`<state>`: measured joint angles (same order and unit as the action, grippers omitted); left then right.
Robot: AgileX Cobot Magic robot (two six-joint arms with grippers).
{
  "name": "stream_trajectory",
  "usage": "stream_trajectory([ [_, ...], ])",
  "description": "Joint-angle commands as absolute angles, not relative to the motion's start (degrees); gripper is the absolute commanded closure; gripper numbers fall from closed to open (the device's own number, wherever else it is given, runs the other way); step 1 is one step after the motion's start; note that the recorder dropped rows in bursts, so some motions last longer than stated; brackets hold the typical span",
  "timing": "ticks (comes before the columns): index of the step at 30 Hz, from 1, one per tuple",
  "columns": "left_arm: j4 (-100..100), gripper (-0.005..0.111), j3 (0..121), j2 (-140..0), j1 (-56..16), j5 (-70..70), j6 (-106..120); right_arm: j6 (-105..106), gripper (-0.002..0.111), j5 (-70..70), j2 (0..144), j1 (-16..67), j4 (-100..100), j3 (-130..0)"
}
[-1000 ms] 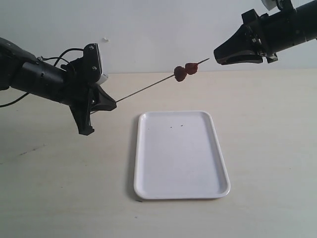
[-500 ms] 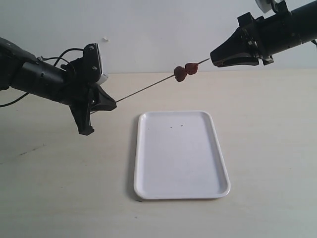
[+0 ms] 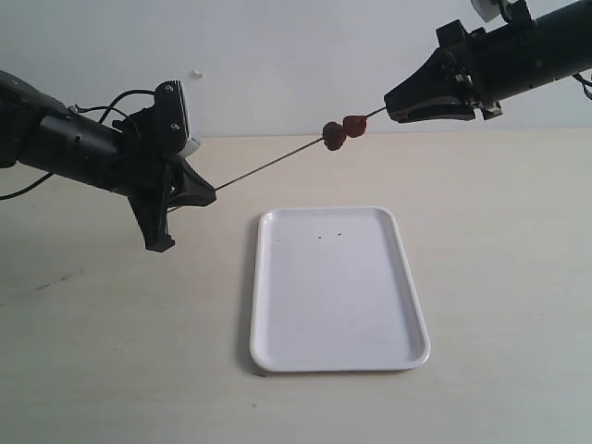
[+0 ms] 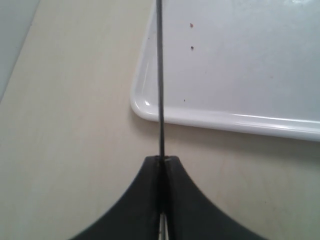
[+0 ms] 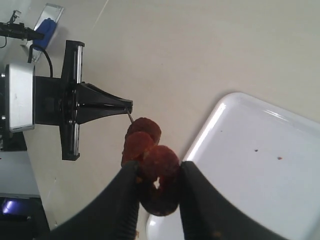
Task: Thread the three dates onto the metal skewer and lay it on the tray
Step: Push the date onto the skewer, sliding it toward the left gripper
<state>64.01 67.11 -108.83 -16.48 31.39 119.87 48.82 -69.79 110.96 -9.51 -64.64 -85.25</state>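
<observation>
Pale tabletop (image 3: 111, 351) under a white wall (image 3: 277, 55).

Exterior view: the tray (image 3: 339, 365) lies flat and bare. Beyond the tray's far edge, the skewer (image 3: 268, 166) slants through the air. The left gripper (image 3: 199, 196), off the tray's far corner, is clamped on the lower end. Two dates (image 3: 335, 136) sit touching near the upper end. The tip meets the right gripper (image 3: 393, 100), above the tray's opposite far corner.

Left wrist view: the left gripper (image 4: 162, 160) pinches the skewer (image 4: 160, 75), which crosses over the tray's (image 4: 240, 120) corner.

Right wrist view: the right gripper (image 5: 159, 172) grips the third date (image 5: 165, 157), in line with the threaded dates (image 5: 144, 129), beside the tray's (image 5: 210, 120) rim. Whether the tip has pierced it cannot be told.
</observation>
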Motion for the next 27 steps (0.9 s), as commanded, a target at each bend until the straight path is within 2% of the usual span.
stream_trajectory([
  [1, 65.3, 0.107, 67.5, -108.7, -16.5, 31.6, 119.9, 49.6, 0.081, -70.0, 110.8, -9.4, -65.9, -85.5],
  [27, 65.0, 0.107, 67.5, -108.7, -16.5, 31.6, 119.5, 49.9, 0.081, -70.0, 110.8, -9.5, -65.5, -87.3],
])
